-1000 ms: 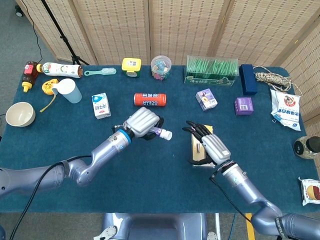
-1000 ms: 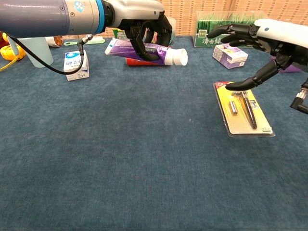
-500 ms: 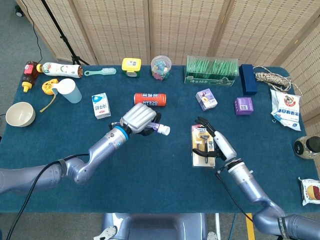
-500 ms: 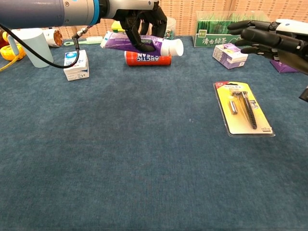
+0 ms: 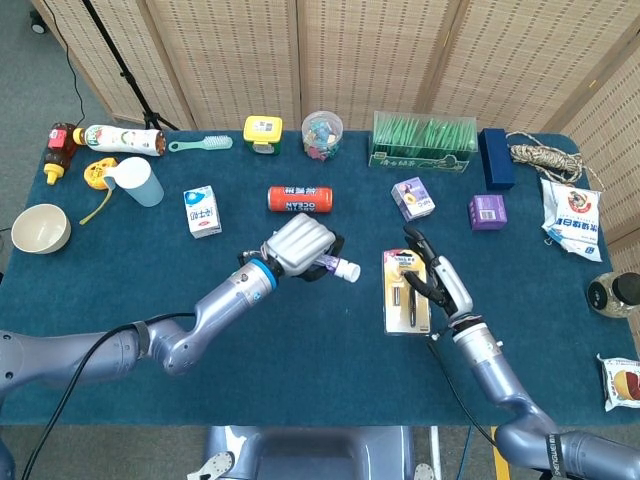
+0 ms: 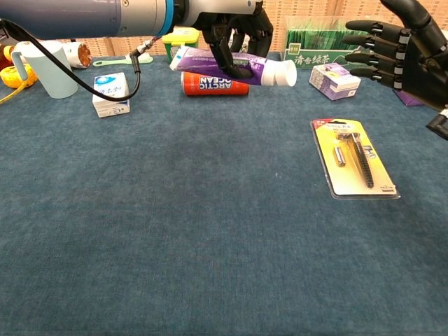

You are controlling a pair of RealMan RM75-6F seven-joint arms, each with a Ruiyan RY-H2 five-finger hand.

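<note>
The left hand (image 6: 234, 28) is holding the purple tube (image 6: 238, 68) up over the middle of the tabletop (image 6: 175, 231) (cap end sticking out). The tube could be slipping, since only the fingers hold it. The right hand (image 6: 406, 52) is holding nothing, fingers spread, above the razor pack (image 6: 355, 166).

Left hand (image 6: 234, 21) gripping purple tube (image 6: 234, 68), right hand (image 6: 406, 52) spread above razor pack (image 6: 355, 166)

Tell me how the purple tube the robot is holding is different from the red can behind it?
The purple tube is lifted off the table in the left hand; the red can lies on the blue cloth, touched by nothing. The purple tube ends in a white cap, while the red can is red all along with white letters. In the chest view the purple tube looks longer than the red can. Both lie sideways.
</note>
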